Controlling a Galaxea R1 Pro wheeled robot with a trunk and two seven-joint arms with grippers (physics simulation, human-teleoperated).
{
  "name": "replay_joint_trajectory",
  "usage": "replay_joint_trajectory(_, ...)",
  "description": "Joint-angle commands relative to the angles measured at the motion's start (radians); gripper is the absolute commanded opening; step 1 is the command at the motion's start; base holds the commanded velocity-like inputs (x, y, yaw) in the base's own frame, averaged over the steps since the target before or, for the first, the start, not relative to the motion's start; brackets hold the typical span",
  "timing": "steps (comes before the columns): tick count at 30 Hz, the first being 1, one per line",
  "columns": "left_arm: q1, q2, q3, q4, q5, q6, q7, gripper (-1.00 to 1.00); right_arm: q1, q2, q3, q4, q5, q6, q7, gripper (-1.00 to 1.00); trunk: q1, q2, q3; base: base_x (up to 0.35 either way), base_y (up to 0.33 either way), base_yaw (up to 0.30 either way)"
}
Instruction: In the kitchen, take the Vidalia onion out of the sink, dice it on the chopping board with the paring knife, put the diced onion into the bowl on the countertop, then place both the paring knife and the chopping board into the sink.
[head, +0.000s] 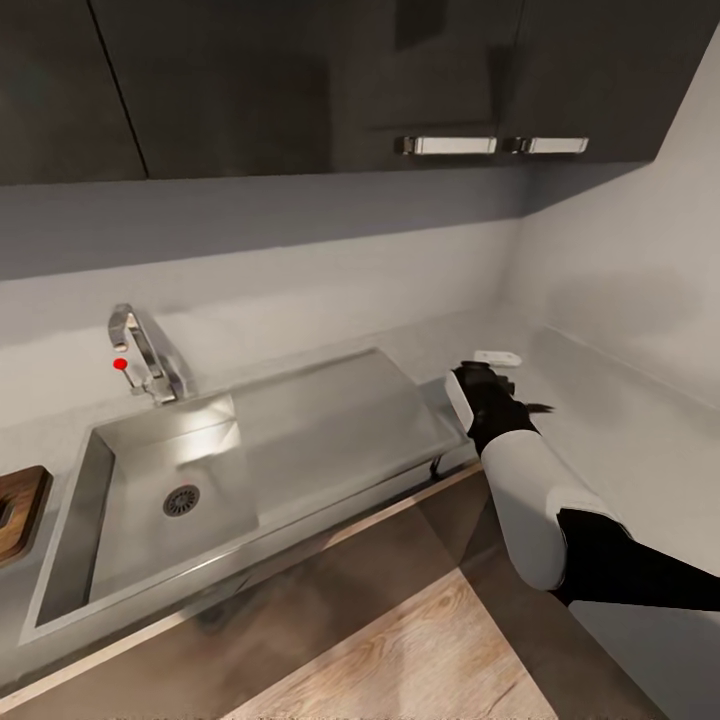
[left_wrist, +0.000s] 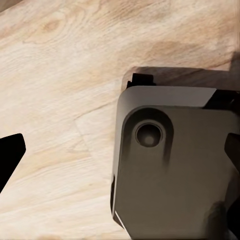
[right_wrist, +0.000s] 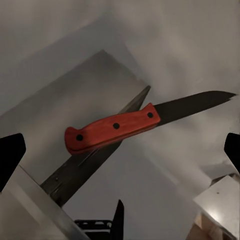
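I'm hovering the right gripper (right_wrist: 120, 150), fingers spread wide, over the paring knife (right_wrist: 112, 127) on the countertop (head: 610, 440); left gripper's state — can't tell.

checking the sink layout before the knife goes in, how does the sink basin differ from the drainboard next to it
The basin is sunken with sloping walls; the drainboard is a flat raised sheet. The basin has a round drain; the drainboard has no hole. The basin sits under the faucet; the drainboard lies on the side toward the right hand. Both are the same grey steel, and nothing lies on either.
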Motion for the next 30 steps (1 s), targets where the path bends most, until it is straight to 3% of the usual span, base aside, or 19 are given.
replay_joint_trajectory(1, -0.001, -0.003, -0.008, 0.004, 0.007, -0.006, 0.000, 1.00, -0.001, 0.001, -0.006, -0.001, 0.011, 0.007, 0.003, 1.00, 0.000, -0.001, -0.003, 0.000, 0.000, 0.000)
replay_joint_trajectory(30, -0.001, -0.008, -0.008, 0.004, 0.007, -0.006, -0.001, 1.00, 0.000, 0.001, -0.010, 0.022, 0.010, 0.007, 0.004, 1.00, 0.000, -0.001, -0.043, 0.036, 0.000, 0.000)
